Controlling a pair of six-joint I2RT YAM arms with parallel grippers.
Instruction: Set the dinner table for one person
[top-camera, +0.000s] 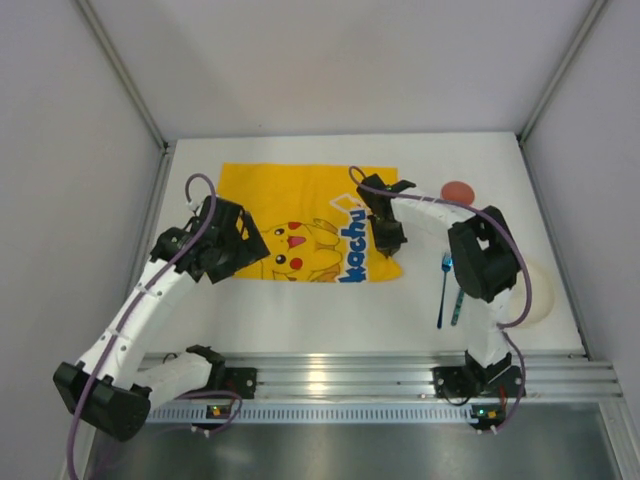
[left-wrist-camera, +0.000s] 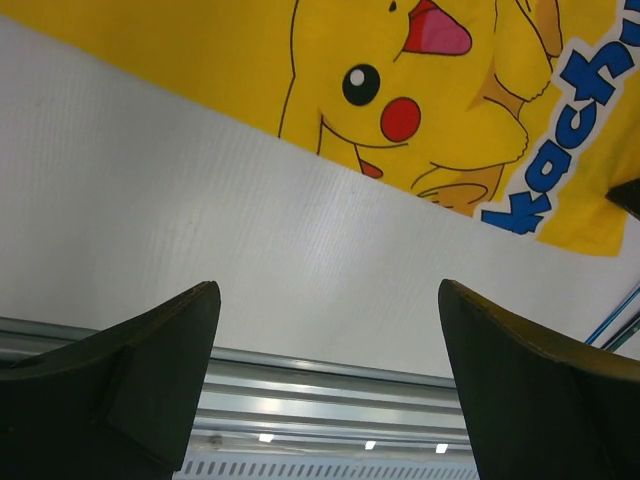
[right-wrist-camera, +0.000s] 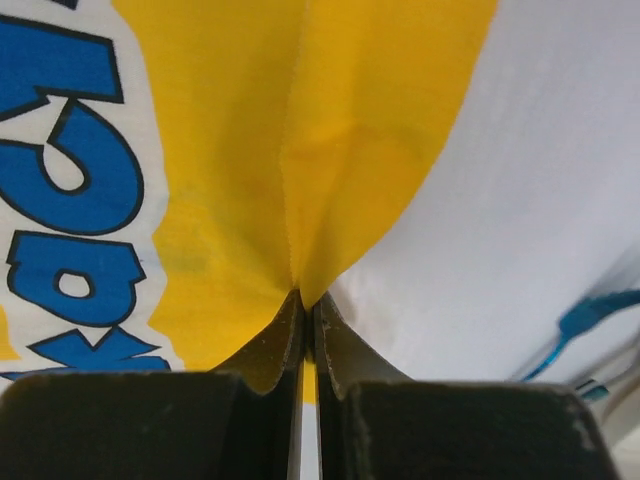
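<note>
Yellow cloth mat (right-wrist-camera: 250, 150) is pinched at its edge fold in your right tool (right-wrist-camera: 305, 300), fully closed on it; your left tool (left-wrist-camera: 328, 290) gapes wide, holding nothing. Tug one-sided and the mat could bunch or skew across the white worktop (top-camera: 330, 310) beneath everything, or sweep the blue fork (top-camera: 442, 293) nearby. Pale dish (top-camera: 545, 290) at the right edge, half hidden, shows nothing inside

Pale round object (top-camera: 541, 292) partly hidden
</note>
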